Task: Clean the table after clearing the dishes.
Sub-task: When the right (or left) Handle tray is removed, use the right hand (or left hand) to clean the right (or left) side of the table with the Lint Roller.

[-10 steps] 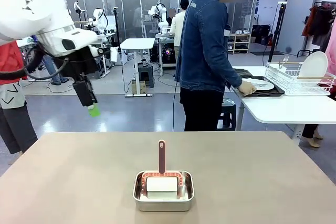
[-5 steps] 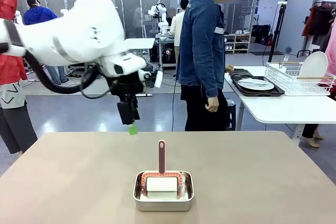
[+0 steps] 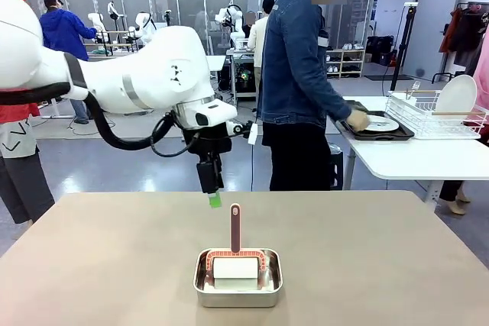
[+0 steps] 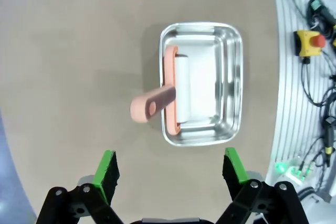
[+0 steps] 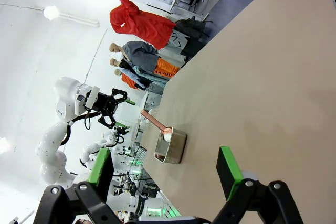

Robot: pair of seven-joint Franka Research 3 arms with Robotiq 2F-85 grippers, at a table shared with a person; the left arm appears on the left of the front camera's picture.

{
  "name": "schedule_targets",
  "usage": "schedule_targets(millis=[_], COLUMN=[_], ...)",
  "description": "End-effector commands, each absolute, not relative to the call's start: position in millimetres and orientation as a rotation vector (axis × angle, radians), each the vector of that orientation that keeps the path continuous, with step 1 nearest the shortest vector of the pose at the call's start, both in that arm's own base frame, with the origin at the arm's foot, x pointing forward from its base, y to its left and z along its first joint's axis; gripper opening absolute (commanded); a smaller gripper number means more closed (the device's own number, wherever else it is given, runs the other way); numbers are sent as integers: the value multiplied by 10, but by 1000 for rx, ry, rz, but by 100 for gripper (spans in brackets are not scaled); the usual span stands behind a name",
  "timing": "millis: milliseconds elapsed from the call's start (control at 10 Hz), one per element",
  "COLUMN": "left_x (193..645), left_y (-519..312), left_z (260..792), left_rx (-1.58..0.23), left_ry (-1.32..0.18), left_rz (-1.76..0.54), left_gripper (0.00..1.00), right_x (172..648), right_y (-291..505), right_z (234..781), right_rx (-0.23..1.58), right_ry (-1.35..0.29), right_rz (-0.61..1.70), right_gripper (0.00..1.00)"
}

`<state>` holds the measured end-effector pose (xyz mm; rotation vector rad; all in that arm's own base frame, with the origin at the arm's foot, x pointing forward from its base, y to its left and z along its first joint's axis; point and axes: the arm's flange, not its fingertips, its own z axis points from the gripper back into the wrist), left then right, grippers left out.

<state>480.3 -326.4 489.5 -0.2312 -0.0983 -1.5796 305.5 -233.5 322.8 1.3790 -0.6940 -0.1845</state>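
The taupe table (image 3: 114,265) carries a small steel pan (image 3: 238,279) holding a white roller with a pink handle (image 3: 234,227) that stands upright. My left gripper (image 3: 214,198) hangs open just left of and behind that handle, above the table. From the left wrist view the gripper (image 4: 170,167) looks down on the pan (image 4: 236,77) and the handle (image 4: 152,107), with nothing between its green pads. The right gripper (image 5: 164,163) is open and empty, well away from the pan (image 5: 170,148). The dishes, a white plate (image 3: 380,122) on a dark tray (image 3: 386,134), lie on the white side table.
A person in a denim jacket stands at the table's far side, one hand (image 3: 357,122) on the dark tray. A wire dish rack (image 3: 435,120) with a plate stands on the white side table (image 3: 412,159). Cables and an emergency stop button (image 4: 310,40) lie beyond the table's near edge.
My left arm has swung in from the left and come down to just behind the roller handle. The person has reached back to the tray on the side table.
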Motion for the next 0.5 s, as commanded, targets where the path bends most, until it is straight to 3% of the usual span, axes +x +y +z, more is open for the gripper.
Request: schedule_targets(millis=[0,400], left_x=[4892,4994], left_y=[-3420,-3581], left_z=[4870,4689], left_rx=[-211,-244], left_ry=[-99,-22], left_rz=[-1562,-1558], left_gripper=[100,100], right_x=[3043,3043], right_y=[-2327,-2327], right_z=[3252,3252], right_rx=[1390,1390], right_ry=[-713,-713], right_rz=[-185,-185], right_gripper=[100,100])
